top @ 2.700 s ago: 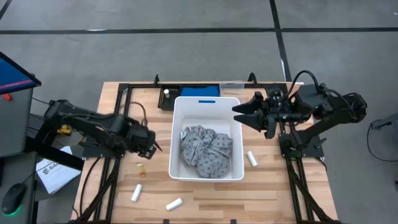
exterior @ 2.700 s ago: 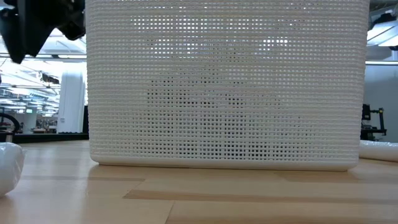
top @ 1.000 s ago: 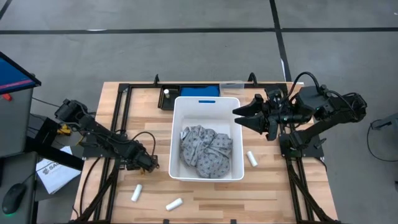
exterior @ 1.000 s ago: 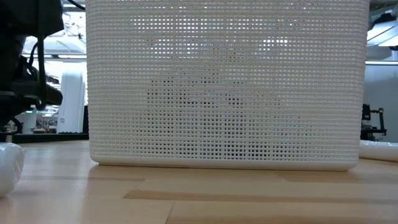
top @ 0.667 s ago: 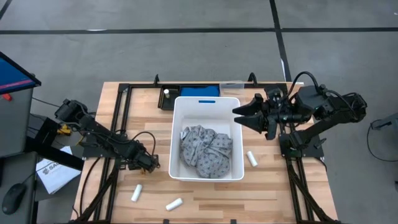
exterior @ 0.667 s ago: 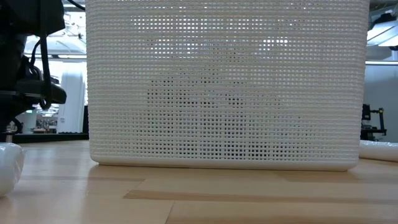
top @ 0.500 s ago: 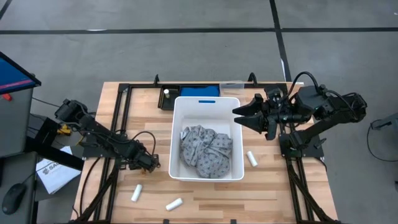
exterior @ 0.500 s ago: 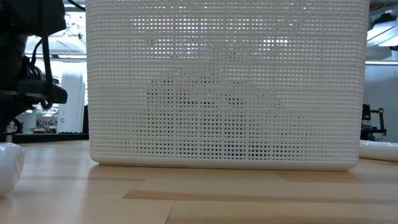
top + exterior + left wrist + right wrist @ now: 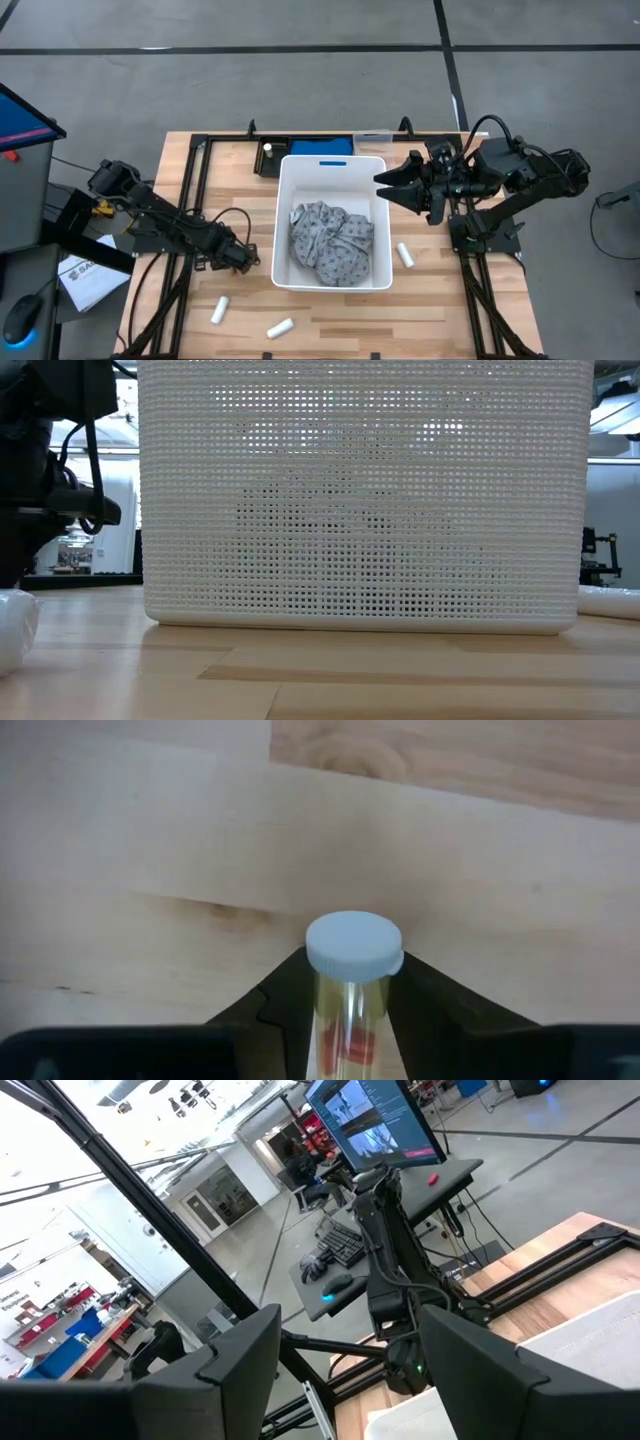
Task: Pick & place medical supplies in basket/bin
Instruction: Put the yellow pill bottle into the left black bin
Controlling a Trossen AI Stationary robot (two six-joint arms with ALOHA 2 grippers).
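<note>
Left gripper, fingers closed around a small clear white-capped vial, likely light, rigid and slippery, best gripped mid-barrel; right gripper open, empty.

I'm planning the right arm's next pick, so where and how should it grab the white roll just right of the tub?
Probably its middle, from straight above: the white roll lies flat and slanted on the table, so turn the right gripper's fingers across its narrow width.

Clear tube with white cap, lower end cut off between left gripper fingers, red contents blurred, roll at low view's left edge half cropped, tub top cropped.
</note>
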